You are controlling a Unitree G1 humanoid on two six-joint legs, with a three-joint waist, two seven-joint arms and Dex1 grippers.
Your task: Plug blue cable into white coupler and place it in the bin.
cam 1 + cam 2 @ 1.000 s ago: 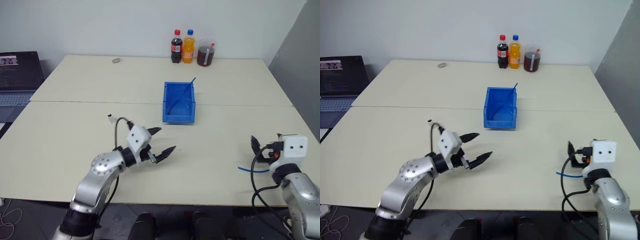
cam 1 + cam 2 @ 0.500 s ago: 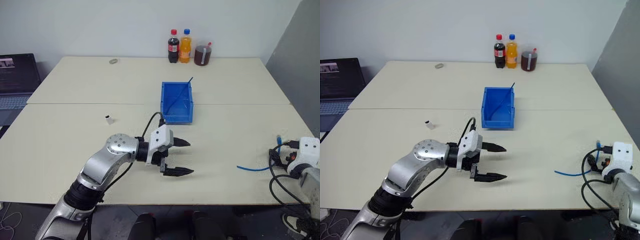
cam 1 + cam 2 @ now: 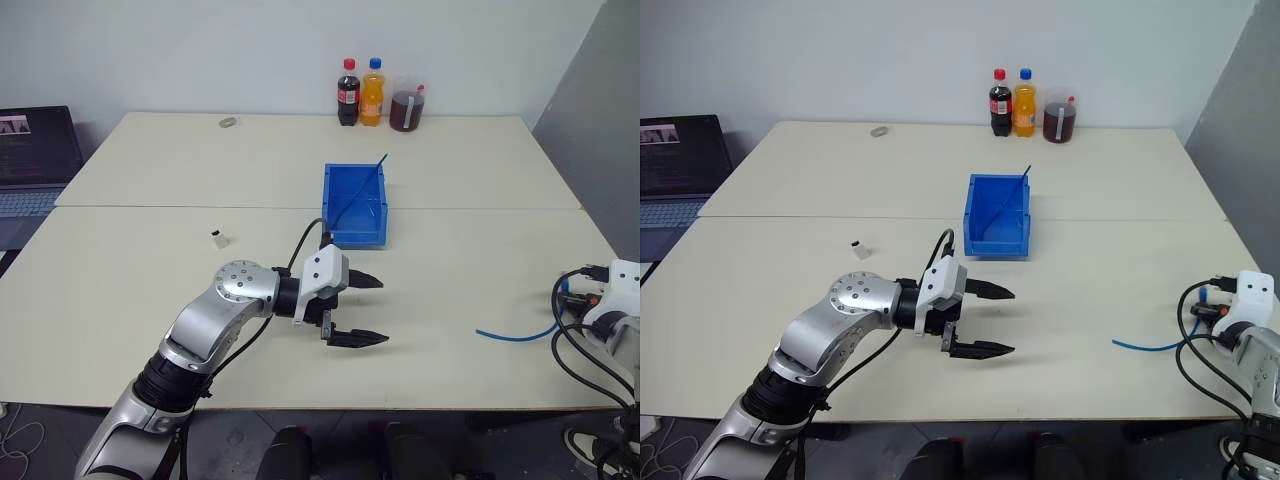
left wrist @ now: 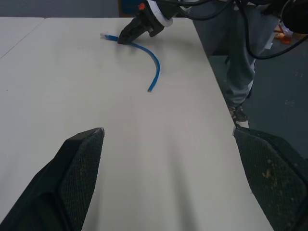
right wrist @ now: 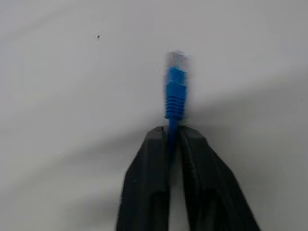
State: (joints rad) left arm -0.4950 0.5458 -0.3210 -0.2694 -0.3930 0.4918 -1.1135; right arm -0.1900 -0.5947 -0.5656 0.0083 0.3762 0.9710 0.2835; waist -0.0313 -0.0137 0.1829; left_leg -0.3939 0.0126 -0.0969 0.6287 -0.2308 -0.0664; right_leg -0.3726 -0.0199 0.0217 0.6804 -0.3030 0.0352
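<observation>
Right gripper [image 5: 172, 139]: clenched on the blue cable [image 4: 153, 60] just behind its plug, at the table [image 3: 150, 290] edge well right of the bin [image 3: 355, 205] | Left gripper [image 3: 368, 310]: spread wide, empty, just in front of the bin | White coupler [image 3: 218, 238]: upright on the table, left of the bin

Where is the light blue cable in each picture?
Left eye view: the blue cable lies near the table's right edge, beside the right pincer.
Right eye view: same spot, low on the right.
Left wrist view: curved on the table, far ahead.
Right wrist view: its plug end sticks out past the fingertips.
Shared landmark: the right pincer shut on it.
</observation>
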